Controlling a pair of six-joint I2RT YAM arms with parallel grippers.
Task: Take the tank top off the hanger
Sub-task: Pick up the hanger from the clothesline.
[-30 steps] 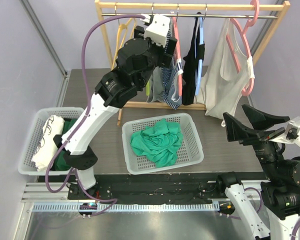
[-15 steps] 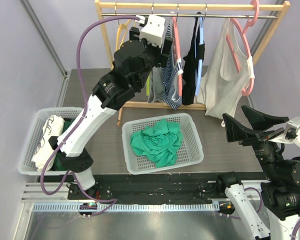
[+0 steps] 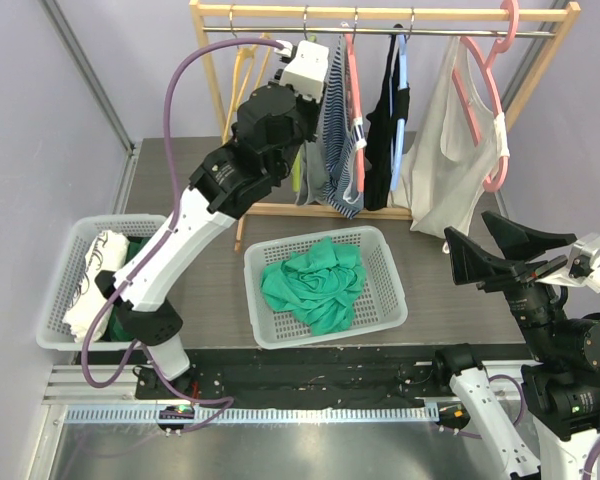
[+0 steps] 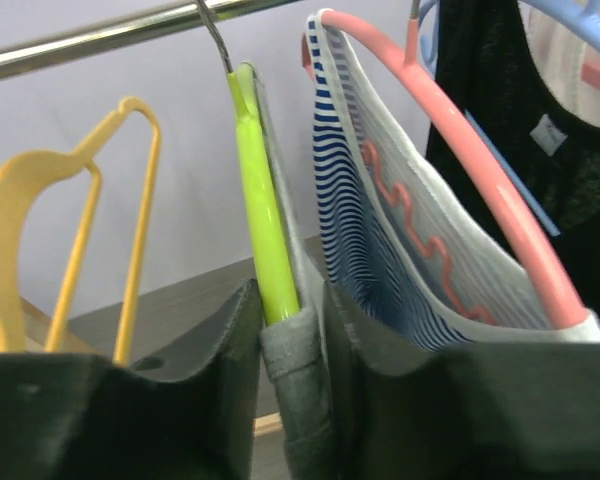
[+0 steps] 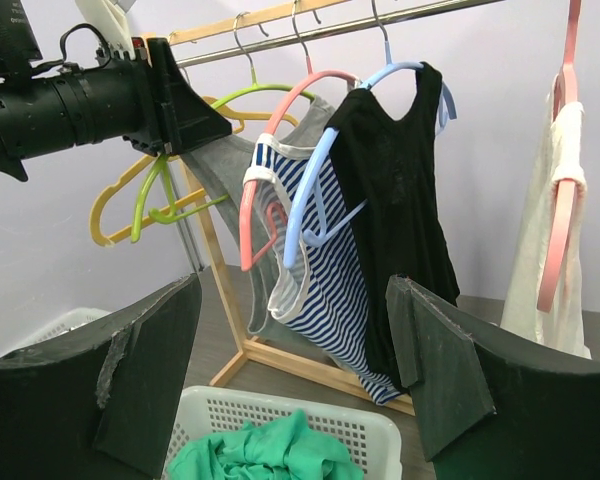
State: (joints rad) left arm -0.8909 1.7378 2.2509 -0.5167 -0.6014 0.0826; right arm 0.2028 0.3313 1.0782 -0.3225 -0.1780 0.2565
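Note:
A grey tank top (image 4: 298, 400) hangs on a lime-green hanger (image 4: 262, 200) on the rack rail. My left gripper (image 4: 292, 300) is raised at the rack, and its two fingers press on the grey strap just below the green hanger arm. In the top view the left gripper (image 3: 310, 100) is at the rail and the grey top (image 3: 315, 175) hangs below it. The right wrist view shows the left gripper (image 5: 195, 125) at the grey top (image 5: 225, 170) and the green hanger (image 5: 270, 92). My right gripper (image 5: 295, 330) is open and empty, raised at the right (image 3: 490, 245).
On the wooden rack (image 3: 220, 90) also hang an empty yellow hanger (image 4: 70, 230), a blue-striped top on a pink hanger (image 4: 380, 220), a black top on a blue hanger (image 3: 390, 120) and a white top (image 3: 455, 150). A white basket (image 3: 385, 310) holds green cloth; another basket (image 3: 55, 320) stands left.
My left gripper has shifted a little left and down along the rail, onto the grey strap at the green hanger. The striped top now shows to its right. The right arm is still.

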